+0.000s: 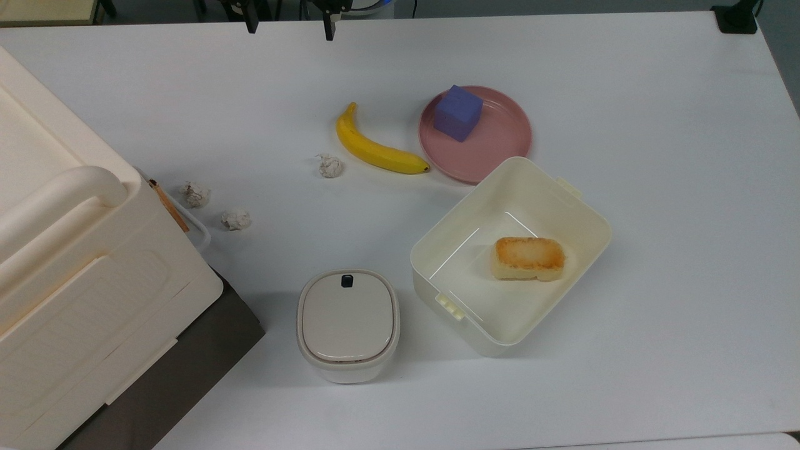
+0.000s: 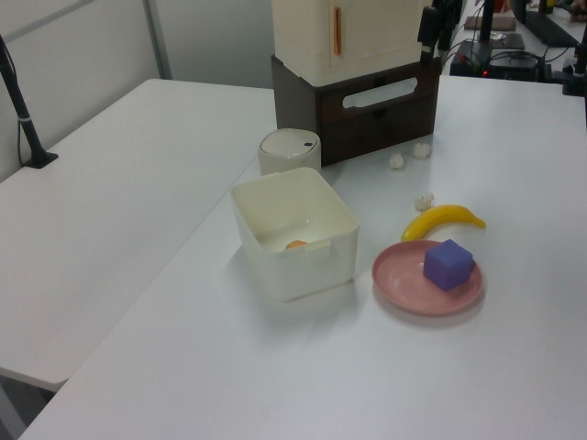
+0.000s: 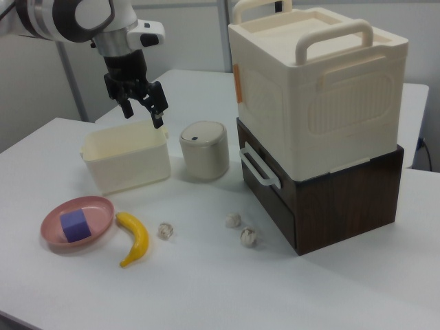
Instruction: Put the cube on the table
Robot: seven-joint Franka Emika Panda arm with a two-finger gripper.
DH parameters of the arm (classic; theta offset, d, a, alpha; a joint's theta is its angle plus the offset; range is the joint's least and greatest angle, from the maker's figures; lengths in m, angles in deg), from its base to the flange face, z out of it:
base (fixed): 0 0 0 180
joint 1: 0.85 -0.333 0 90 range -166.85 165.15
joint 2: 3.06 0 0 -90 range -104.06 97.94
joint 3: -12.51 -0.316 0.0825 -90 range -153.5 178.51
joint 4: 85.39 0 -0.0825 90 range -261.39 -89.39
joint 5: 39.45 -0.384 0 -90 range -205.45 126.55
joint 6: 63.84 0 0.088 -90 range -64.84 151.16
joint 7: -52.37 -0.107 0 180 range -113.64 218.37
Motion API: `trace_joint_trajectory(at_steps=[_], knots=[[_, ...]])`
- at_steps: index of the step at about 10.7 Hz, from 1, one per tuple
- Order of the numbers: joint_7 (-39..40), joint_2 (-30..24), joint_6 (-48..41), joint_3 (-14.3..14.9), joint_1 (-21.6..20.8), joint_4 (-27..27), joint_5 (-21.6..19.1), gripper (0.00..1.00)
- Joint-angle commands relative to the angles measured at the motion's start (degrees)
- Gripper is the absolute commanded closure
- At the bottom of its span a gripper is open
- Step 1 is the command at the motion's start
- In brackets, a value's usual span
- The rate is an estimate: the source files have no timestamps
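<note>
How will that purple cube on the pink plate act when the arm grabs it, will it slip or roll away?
The cube will probably stay put: it sits flat on the plate and its flat faces give nothing to roll on. Its matte, plain sides look easy to pinch squarely, so slipping seems unlikely. It looks solid and stiff; its weight cannot be judged. The open fingers look wide enough.

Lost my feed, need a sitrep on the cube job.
Gripper open, raised, empty. Cube on pink plate, untouched. Banana beside plate; table free on the top view's right.
</note>
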Motion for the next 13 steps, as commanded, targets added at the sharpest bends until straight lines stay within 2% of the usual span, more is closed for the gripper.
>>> trace_joint_trajectory(at_steps=[1, 6, 8, 10, 13], knots=[[-0.40, 0.41, 4.24, 1.80, -1.00, -0.57, 0.35, 0.00], [-0.24, 0.59, 3.66, 1.81, -1.17, -0.40, 0.88, 0.00], [-0.32, 1.81, 4.45, 1.11, -1.70, -0.49, 6.82, 0.00], [-0.41, 2.34, 4.19, 1.02, -2.84, -0.75, 7.04, 0.00], [0.20, 2.17, 3.49, -2.22, -3.46, -3.65, 7.39, 0.00]])
